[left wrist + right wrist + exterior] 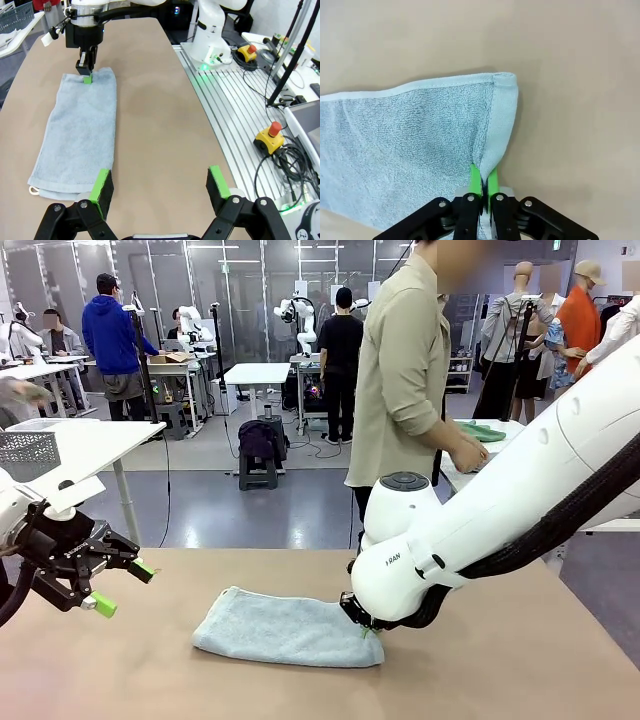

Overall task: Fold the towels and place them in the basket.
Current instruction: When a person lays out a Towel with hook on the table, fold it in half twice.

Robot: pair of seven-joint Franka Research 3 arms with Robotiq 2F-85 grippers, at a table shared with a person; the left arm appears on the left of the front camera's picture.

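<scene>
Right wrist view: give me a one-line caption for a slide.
The right end effector shut on the edge of the light blue-grey towel, which lies on the tan table.

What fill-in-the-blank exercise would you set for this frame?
1. The right tool is ____ on an edge of the light blue towel.
2. The left tool has its jaws ____, holding nothing.
3. The tan table bears ____ towel.
Missing: shut; open; one.

Robotics lab — white worktables (258,372), emergency-stop buttons (270,136), loose cables (286,154)
</scene>
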